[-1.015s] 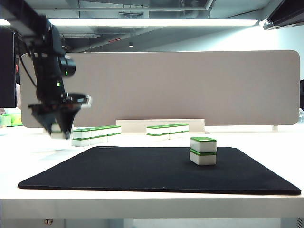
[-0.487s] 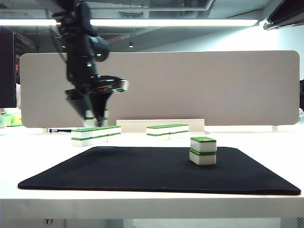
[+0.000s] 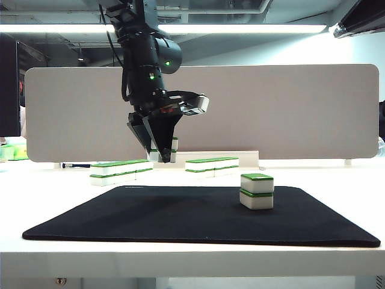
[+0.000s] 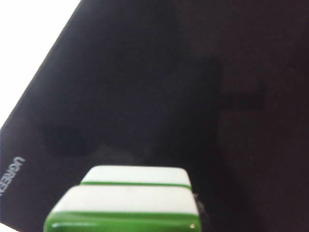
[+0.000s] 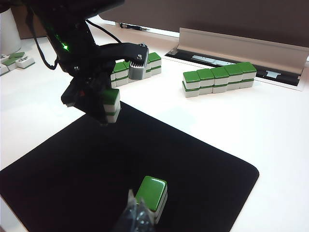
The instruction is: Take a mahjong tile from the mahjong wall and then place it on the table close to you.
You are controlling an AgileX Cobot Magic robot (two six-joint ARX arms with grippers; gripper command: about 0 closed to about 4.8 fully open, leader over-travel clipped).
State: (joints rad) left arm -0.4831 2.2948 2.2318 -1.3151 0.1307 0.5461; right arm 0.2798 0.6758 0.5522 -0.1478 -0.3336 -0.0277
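The left end effector (image 3: 161,158) hangs in the air above the far left part of the black mat (image 3: 180,217), its fingers pointing down and closed on a two-high pair of tiles (image 3: 163,150); the left wrist view shows that pair (image 4: 130,203), white with green faces, held over the dark fabric.

The mahjong wall (image 3: 120,170) stands on the white surface (image 3: 337,180) just beyond the mat's far left corner, with the shorter row of tiles (image 3: 212,164) beside it toward the middle of the far edge, in front of the grey divider panel (image 3: 289,108).

A separate stack of two tiles (image 3: 257,191) rests on the mat right of its centre.

The right end effector (image 5: 137,220) shows only as a blurred tip near that stack (image 5: 152,195), and it is shut on nothing.
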